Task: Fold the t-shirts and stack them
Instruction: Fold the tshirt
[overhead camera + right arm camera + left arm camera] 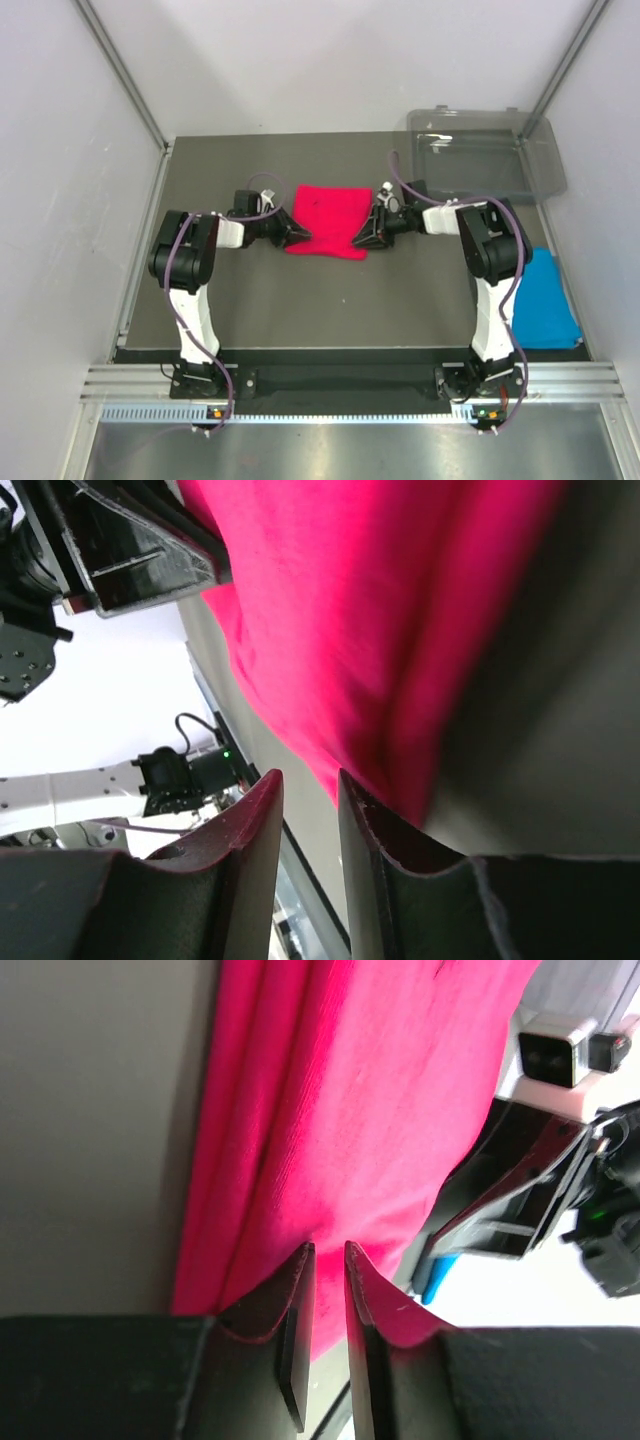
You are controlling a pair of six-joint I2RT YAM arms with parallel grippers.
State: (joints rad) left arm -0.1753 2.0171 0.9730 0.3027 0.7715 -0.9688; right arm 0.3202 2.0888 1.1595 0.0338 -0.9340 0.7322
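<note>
The left gripper (328,1250) had its two fingers almost together, right at the edge of the pink shirt (328,220). I could not tell if any cloth was pinched in the thin slot. The right gripper (310,775) was a little bit open with nothing in its slot, and the shirt was just beside it. If they lifted like that, I think one corner could slip out and the fold would go crooked. Or the fingers might scrape the table (300,300). Both arms reached forward with bent elbows. Their wrists turned in to face each other, low at the shirt's near corners. The pink shirt lay flat in the middle of the table. The blue shirt (545,300) lay far off by the right arm.
</note>
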